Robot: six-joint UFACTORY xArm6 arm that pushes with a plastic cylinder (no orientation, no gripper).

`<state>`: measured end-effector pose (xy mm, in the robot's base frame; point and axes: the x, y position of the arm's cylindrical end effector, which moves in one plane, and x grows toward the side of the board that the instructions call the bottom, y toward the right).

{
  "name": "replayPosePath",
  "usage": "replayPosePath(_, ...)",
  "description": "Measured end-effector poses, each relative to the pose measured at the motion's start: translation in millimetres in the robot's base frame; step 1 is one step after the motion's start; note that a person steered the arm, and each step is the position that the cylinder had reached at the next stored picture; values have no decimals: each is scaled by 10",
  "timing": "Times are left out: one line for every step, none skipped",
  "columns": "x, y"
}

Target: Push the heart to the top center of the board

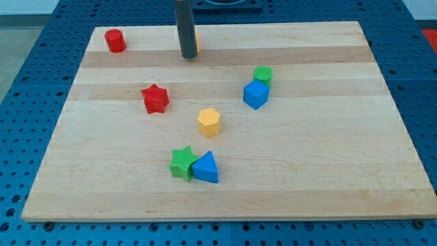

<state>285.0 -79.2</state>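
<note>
My tip (pixel 188 57) rests on the board near the view's top centre. Right behind the rod, a small yellow-orange block (pixel 196 42) shows only as a sliver at the rod's right side. Its shape cannot be made out, and it seems to touch the rod. No other block in view has a heart shape.
A red cylinder (pixel 115 41) sits at the top left. A red star (pixel 155 99) lies left of centre and a yellow hexagon (pixel 209 121) at centre. A green star (pixel 181 162) touches a blue triangle (pixel 205 168) lower down. A green cylinder (pixel 263 74) touches a blue cube (pixel 255 94) on the right.
</note>
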Motion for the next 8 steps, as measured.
replayPosePath(-4, -6)
replayPosePath(-11, -49)
replayPosePath(-11, -292)
replayPosePath(-27, -437)
replayPosePath(-340, -435)
replayPosePath(-340, -435)
replayPosePath(-340, -261)
replayPosePath(-340, -23)
